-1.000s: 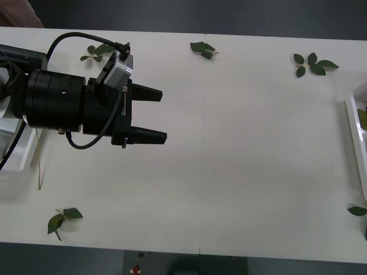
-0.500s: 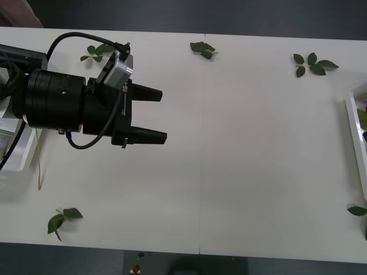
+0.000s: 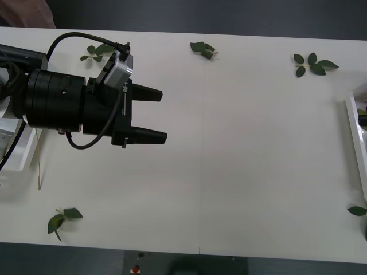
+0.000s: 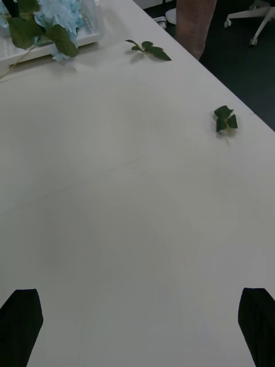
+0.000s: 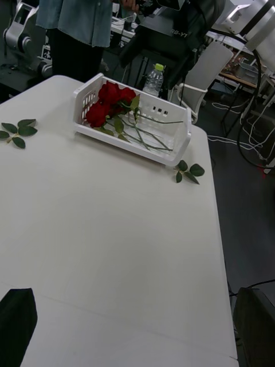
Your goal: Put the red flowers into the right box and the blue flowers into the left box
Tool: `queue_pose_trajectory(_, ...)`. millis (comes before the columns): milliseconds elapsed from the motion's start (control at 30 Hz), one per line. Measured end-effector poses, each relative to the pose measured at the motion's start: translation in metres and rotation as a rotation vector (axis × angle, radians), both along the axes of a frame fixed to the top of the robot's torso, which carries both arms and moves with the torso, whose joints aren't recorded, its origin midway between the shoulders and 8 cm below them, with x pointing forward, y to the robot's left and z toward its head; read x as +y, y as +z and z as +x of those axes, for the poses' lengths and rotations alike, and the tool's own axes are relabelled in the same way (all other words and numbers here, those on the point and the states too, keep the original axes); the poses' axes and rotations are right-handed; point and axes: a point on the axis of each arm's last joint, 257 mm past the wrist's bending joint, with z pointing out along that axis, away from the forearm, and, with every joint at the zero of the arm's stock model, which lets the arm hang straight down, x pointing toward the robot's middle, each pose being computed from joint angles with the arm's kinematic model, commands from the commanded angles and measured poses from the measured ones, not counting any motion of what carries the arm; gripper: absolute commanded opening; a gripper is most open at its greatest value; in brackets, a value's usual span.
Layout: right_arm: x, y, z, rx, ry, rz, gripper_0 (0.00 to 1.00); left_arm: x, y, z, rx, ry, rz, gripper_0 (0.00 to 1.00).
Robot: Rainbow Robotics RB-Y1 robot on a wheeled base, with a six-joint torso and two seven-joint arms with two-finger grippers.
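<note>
You have a wide white table in front of you, smooth and bare over most of its middle. The left gripper hangs above the table's left part on its thick black arm, its two dark wedge fingers spread apart and grasping nothing. The arm covers most of the left box, so in the front view you see only a white corner of it.

The right wrist view gives you more: the blue flowers, fluffy pale heads with big dark leaves, lie in that box at the far end of the table. The right gripper is released too, its black fingertips at the two lower corners with bare table between them.

In the left wrist view the right box is a white basket with slotted walls, and the red flowers lie inside it, stems toward the other end (I count perhaps three or four blooms, they overlap). In the front view only its thin rim shows at the right edge.

Small loose leaf sprigs are scattered near the table's edges.
</note>
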Motion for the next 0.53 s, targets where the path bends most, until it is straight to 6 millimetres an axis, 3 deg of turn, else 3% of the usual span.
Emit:
queue_pose_trajectory(233, 0.014, -0.009, -0.011, 0.039, 0.062, 0.003, 1.0, 0.0, 0.0, 0.0, 0.0, 0.0, 0.0, 1.0)
queue_pose_trajectory(533, 0.012, -0.011, -0.011, 0.044, 0.059, -0.005, 1.0, 0.0, 0.0, 0.0, 0.0, 0.0, 0.0, 1.0)
